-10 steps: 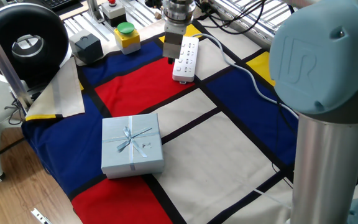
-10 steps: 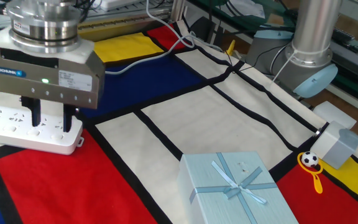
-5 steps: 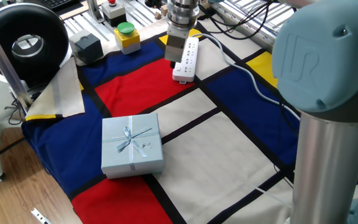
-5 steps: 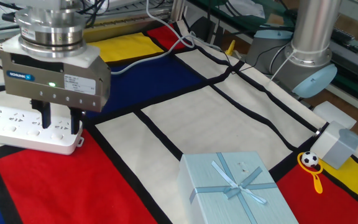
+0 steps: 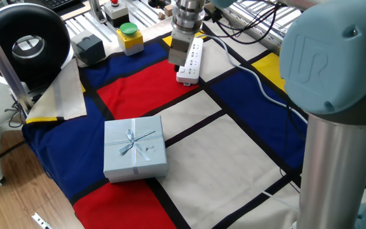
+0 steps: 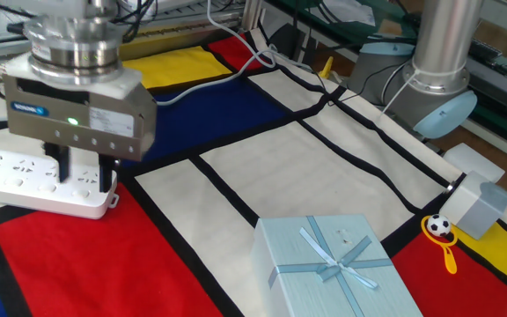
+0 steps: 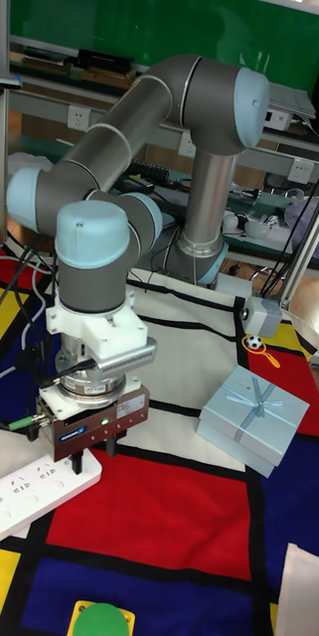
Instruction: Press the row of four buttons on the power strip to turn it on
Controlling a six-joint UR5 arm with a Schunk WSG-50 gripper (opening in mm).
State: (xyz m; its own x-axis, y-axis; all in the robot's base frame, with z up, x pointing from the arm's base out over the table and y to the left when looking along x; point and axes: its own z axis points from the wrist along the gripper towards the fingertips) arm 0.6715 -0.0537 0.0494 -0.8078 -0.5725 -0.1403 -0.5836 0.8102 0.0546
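Long white plastic socket strip (image 6: 38, 180): lies flat on the colour-block cloth of the worktop (image 6: 262, 167), white cable (image 5: 246, 70) trailing off.

Hand (image 6: 82, 172): two dark fingers (image 6: 106, 171) apart, a gap showing between them, tips down at the strip's end.

Row of four small buttons: I cannot pick them out.

Risk, my judgement: fingers land on a socket face, or push the light strip sideways.

Pale blue ribboned gift box (image 6: 337, 264): well apart.
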